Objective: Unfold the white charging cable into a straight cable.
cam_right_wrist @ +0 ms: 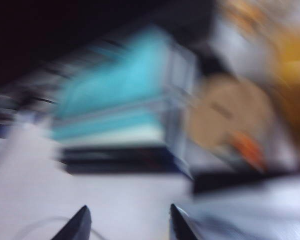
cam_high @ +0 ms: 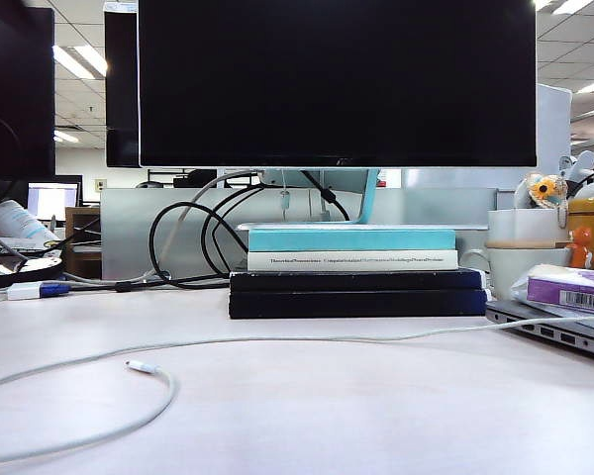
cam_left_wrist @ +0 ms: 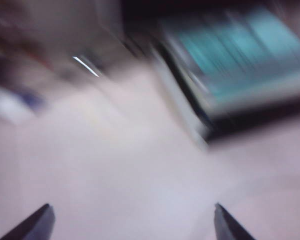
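both wrist views blurred; i saw the left pincer and right pincer spread apart, empty, above the table. i feared missing the white charging cable, curled below them.

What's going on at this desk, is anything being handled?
Nothing is held yet. A white cable lies across the desk, stretched toward the laptop on the right but curling back on the left, its plug lying loose. Both wrist views are blurred. The left gripper and right gripper hang above the desk near the books, jaws open and empty.
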`<action>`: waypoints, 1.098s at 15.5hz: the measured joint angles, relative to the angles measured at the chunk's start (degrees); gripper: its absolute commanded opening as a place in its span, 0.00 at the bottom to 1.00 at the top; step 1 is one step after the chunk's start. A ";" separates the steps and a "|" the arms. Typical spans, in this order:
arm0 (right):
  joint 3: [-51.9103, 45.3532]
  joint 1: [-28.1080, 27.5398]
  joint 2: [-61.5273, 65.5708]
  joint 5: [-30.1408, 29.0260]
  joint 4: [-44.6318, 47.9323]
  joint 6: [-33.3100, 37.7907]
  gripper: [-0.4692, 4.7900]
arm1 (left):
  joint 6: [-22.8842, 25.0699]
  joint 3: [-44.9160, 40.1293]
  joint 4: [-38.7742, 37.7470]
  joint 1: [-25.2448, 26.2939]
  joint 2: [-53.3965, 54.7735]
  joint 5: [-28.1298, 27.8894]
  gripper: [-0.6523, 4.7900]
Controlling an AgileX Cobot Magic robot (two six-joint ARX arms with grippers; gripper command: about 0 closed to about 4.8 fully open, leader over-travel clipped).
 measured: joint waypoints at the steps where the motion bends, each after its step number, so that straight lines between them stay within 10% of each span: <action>1: 0.04 0.00 -2.36 -0.68 0.81 0.50 0.47 | 0.26 0.02 0.20 2.08 -2.69 -0.02 0.90; 5: 0.22 -0.42 -12.17 -1.44 2.19 6.45 0.47 | 1.27 0.02 -1.57 11.39 -9.09 1.33 0.84; 7: -0.24 -0.37 -19.21 1.25 1.79 15.08 0.47 | 0.74 -2.27 -1.38 7.02 -11.10 -4.26 0.84; 10: 0.20 1.36 -29.64 11.96 5.42 15.72 0.43 | -0.39 -9.29 5.62 3.82 -16.37 -7.41 0.81; 12: 0.09 7.78 -32.87 18.05 4.13 11.96 0.21 | -0.83 -12.98 8.87 2.91 -19.67 -7.54 0.74; 17: -8.31 20.94 -51.63 47.34 2.58 -2.84 0.08 | -2.69 -27.74 17.16 2.93 -38.62 -10.56 0.66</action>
